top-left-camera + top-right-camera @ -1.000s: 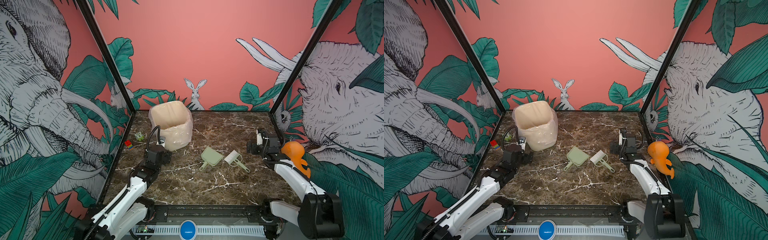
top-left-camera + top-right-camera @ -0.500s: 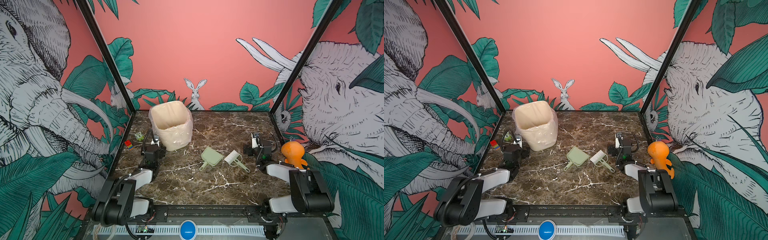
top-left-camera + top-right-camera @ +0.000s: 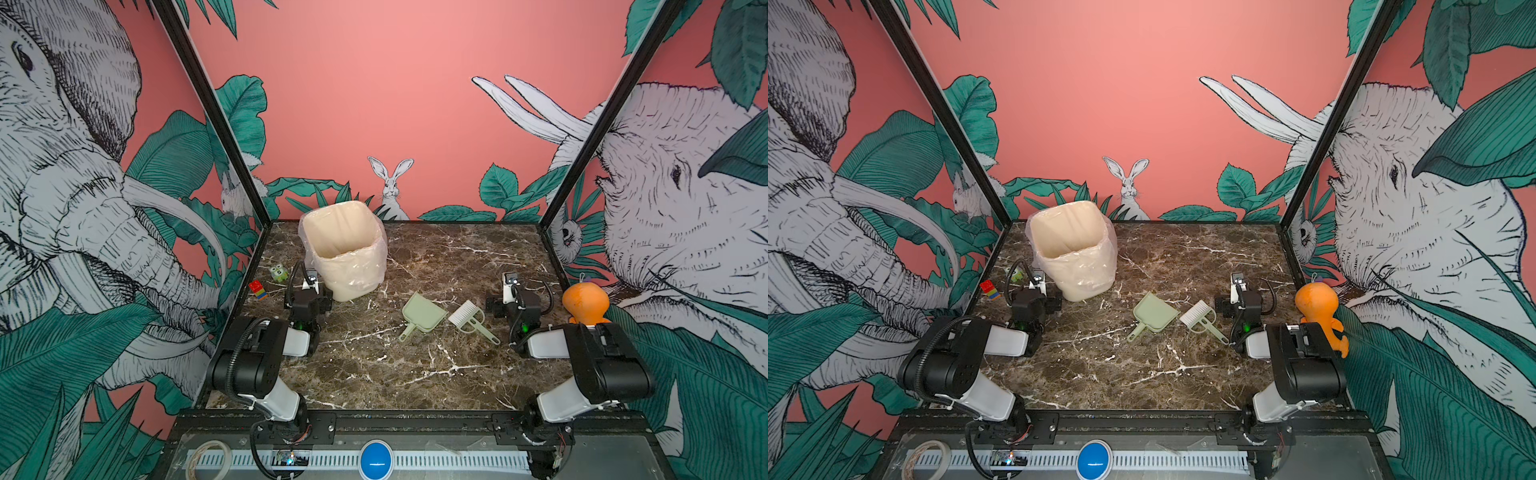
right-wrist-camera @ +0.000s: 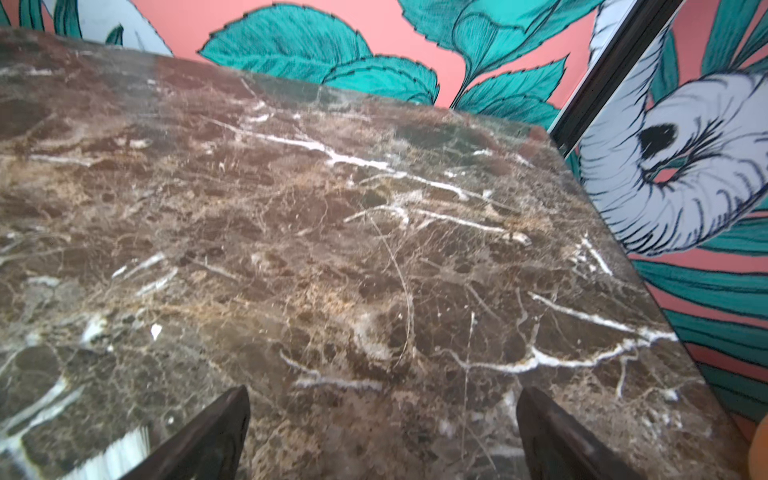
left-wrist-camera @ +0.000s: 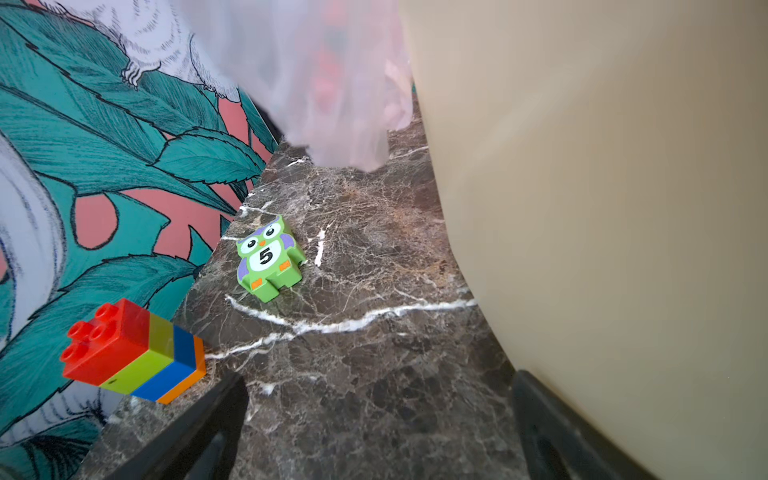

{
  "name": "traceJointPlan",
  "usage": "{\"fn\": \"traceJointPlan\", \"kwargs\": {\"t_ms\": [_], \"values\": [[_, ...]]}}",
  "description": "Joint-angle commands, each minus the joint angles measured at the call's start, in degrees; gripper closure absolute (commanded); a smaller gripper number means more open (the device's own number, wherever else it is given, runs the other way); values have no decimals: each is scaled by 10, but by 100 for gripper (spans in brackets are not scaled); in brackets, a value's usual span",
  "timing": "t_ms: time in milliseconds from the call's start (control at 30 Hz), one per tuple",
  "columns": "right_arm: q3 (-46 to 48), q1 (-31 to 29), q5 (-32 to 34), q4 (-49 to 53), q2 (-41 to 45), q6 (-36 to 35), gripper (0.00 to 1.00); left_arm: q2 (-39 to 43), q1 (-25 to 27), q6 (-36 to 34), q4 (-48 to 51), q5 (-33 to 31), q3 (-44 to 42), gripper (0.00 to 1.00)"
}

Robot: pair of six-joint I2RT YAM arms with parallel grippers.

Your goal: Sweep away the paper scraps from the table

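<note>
Small white paper scraps show on the table (image 3: 374, 365). My left gripper (image 3: 308, 291) (image 3: 1034, 297) rests low beside the base of the cream bin (image 3: 345, 249). The left wrist view shows it open (image 5: 380, 386) over bare marble, with the bin wall (image 5: 602, 208) close by one finger. My right gripper (image 3: 513, 297) (image 3: 1241, 301) sits low near the table's right side. It is open (image 4: 382, 395) and holds nothing. A green dustpan (image 3: 422, 316) (image 3: 1152, 318) and a white-bristled brush (image 3: 469, 318) (image 3: 1200, 316) lie side by side mid-table between the two grippers.
The bin carries a clear plastic liner. A green owl figure (image 3: 279, 273) (image 5: 268, 257) and a red-blue-yellow block (image 3: 257, 289) (image 5: 133, 353) sit by the left wall. An orange plush toy (image 3: 586, 303) stands at the right edge. Brush bristles (image 4: 120, 453) show beside my right gripper.
Both arms have folded back into a low tucked pose, elbows drawn toward the front rail. The grippers stay about where they were, both open. Dustpan and brush have not moved.
</note>
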State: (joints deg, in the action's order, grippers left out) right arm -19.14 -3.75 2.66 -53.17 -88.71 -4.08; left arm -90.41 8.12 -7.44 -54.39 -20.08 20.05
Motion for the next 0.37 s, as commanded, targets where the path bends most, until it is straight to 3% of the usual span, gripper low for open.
{"fn": "traceJointPlan", "kwargs": {"t_ms": [0,267,333], "values": [[-6,-2,8,-38,1,2,1,9,-5,8,-16,6,10,0],[-12,2,7,-28,1,8,1,12,-6,10,-1,9,14,0],[-17,3,79,-20,1,38,1,12,-5,10,-4,9,14,0]]}}
